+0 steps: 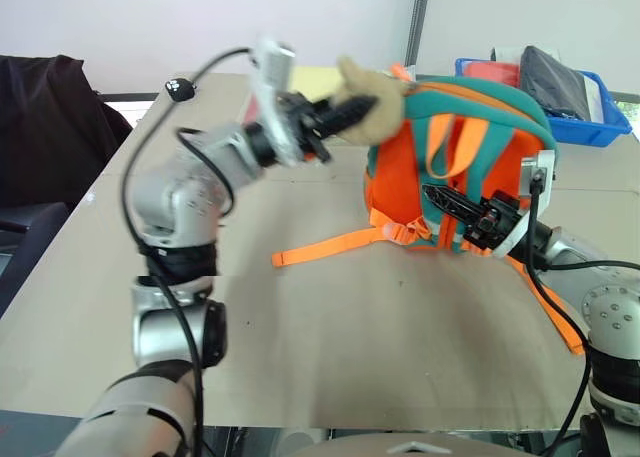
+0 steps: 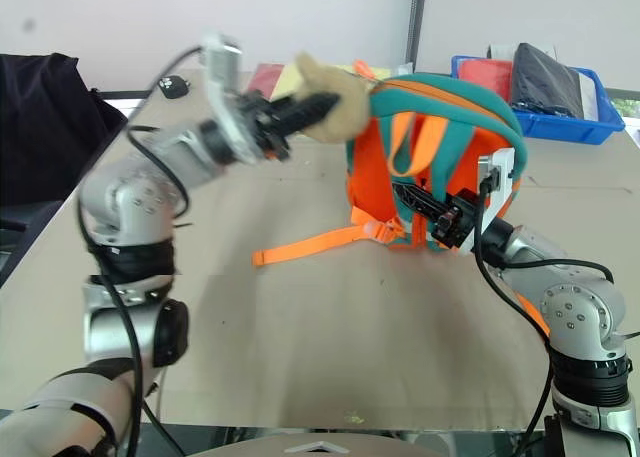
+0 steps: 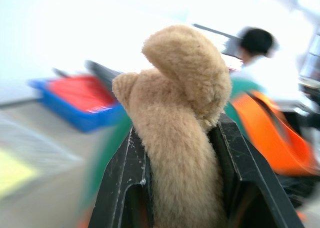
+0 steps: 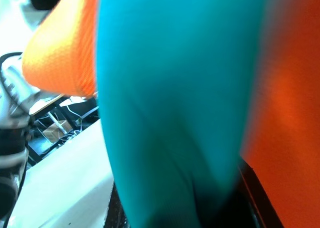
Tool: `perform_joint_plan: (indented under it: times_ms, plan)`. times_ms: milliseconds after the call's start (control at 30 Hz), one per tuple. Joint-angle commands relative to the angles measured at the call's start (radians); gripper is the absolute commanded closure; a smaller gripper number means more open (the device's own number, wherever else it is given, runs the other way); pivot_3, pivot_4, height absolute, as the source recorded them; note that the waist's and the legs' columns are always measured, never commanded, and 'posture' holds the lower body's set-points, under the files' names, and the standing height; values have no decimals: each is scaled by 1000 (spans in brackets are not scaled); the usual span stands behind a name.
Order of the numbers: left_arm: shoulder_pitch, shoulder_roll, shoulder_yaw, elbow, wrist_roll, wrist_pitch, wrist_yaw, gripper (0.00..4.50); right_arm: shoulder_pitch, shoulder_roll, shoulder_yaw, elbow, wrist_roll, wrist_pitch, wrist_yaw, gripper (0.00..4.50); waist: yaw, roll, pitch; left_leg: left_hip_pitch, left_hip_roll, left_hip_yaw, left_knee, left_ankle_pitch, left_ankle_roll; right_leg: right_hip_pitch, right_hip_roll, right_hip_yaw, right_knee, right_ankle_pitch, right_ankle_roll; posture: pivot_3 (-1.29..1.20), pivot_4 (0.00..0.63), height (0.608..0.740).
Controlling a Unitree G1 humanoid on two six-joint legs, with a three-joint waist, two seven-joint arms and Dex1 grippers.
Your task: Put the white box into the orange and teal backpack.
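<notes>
- Only my right claw had hold of the orange and teal backpack (image 1: 455, 167).
- Left claw (image 1: 352, 111) was squeezed tight on the tan plush toy (image 3: 180, 138) at the top of the bag.
- Right claw (image 1: 455, 205) pinched the teal trim (image 4: 170, 113) on the bag's front, nearly closed.
- That backpack stood upright on the surface (image 1: 330, 317), near the blue bin (image 1: 585, 127).
- One orange strap (image 1: 330, 245) lay flat on the surface.

Hidden/unclear: my right gripper (image 1: 432, 193) tips buried against the orange and teal backpack (image 1: 470, 107) | blue bin (image 1: 590, 127) cut by frame edge | person (image 3: 260, 53) behind blurred | yellow sheet (image 3: 12, 170) blurred, cropped
</notes>
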Motion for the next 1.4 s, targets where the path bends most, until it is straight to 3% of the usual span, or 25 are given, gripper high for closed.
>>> perform_joint_plan:
  times_ms: [33, 100, 267, 567, 667, 700, 767, 833, 1033, 1100, 1133, 1233, 1267, 1333, 1400]
  plan:
    - [22, 115, -137, 134, 241, -216, -48, 3647, -6, -11, -13, -8, -4, -6, 13, 3727, 2, -1, 0, 0, 0, 0, 0, 0, 0, 0, 0, 0, 0, 0, 0, 0, 150, 645]
    - [42, 84, -272, 247, 376, -318, -16, 3647, -11, 4, -8, -2, -7, -11, 8, 3727, 10, -1, -1, -1, 0, 0, 0, 0, 0, 0, 0, 0, -1, 0, 0, 0, 150, 645]
    - [75, -33, -395, 431, 534, -419, 60, 3647, -14, 28, -6, -9, -3, -12, -8, 3727, 14, -3, -2, -5, -3, 1, 3, -1, 3, -1, -2, 1, -2, 0, 0, 0, 150, 645]
    - [139, -98, -418, 299, 472, -349, -106, 3647, -16, 33, -8, -15, 4, -11, -20, 3727, 9, -1, -4, -3, 0, 1, 1, -1, 2, -1, -3, -1, 0, 0, 0, 0, 150, 645]
    - [113, -201, -284, 204, 290, -243, -100, 3647, -16, 37, -7, -17, 5, -11, -25, 3727, 13, 0, -3, -4, 0, 1, 2, -1, 2, -2, -3, -1, 0, 0, 0, 0, 150, 645]
    - [120, -178, -314, 173, 301, -211, -139, 3647, -14, 39, -8, -18, 7, -11, -27, 3727, 13, 0, -3, -5, 0, 1, 2, -1, 3, -2, -3, -1, 0, 0, 0, 0, 150, 645]
    - [151, -3, -573, 169, 577, -321, -253, 3647, -9, 45, -2, -23, 5, -12, -29, 3727, 8, -1, -3, -5, -1, 1, 2, -1, 3, -2, -3, -1, -1, 0, 0, 0, 150, 645]
    - [157, 64, -660, 186, 668, -344, -274, 3647, -7, 50, 2, -25, 3, -12, -31, 3727, 1, 0, -5, -3, -1, 2, 2, -1, 3, -1, -3, 0, 0, 0, 0, 0, 150, 645]
    - [128, -58, -462, 184, 527, -296, -179, 3647, -14, 57, 4, -18, -4, -17, -27, 3727, 6, 3, -6, -2, 0, 1, 1, -1, 3, -1, -2, 0, 0, 0, 0, 0, 150, 645]
    - [133, -77, -390, 160, 473, -279, -171, 2648, -12, 54, 0, -18, -1, -16, -24, 3727, 9, 3, -5, -3, 0, 1, 1, -1, 3, -1, -2, 0, 0, 0, 0, 0, 150, 645]
    - [139, -82, -362, 145, 453, -275, -167, 2369, -9, 52, -2, -18, -2, -15, -23, 3727, 9, 2, -5, -3, 0, 1, 1, -1, 3, -1, -2, 0, -1, 0, 0, 0, 150, 645]
    - [206, -41, -299, 42, 385, -240, -211, 1077, 7, 37, -8, -21, -10, -13, -11, 3727, 7, 2, -5, -4, 0, 1, 2, -1, 3, -1, -2, 0, -1, 0, 0, 0, 150, 645]
    - [240, -21, -263, 5, 348, -235, -231, 1003, 13, 29, -12, -20, -13, -13, -4, 3727, 4, 2, -5, -3, 0, 1, 1, -1, 3, -1, -2, 0, -1, 0, 0, 0, 150, 645]
    - [293, 13, -210, -44, 305, -241, -252, 249, 24, 14, -14, -21, -22, -14, 9, 3727, -4, 2, -5, -3, 0, 1, 1, -1, 3, -1, -2, 0, -1, 0, 0, 0, 150, 645]
    - [335, 47, -175, -58, 300, -273, -248, 64, 39, -1, -14, -23, -36, -18, 23, 3727, -3, 2, -5, -3, 0, 0, 0, -1, 3, -1, -2, 0, -1, 0, 0, 0, 150, 645]
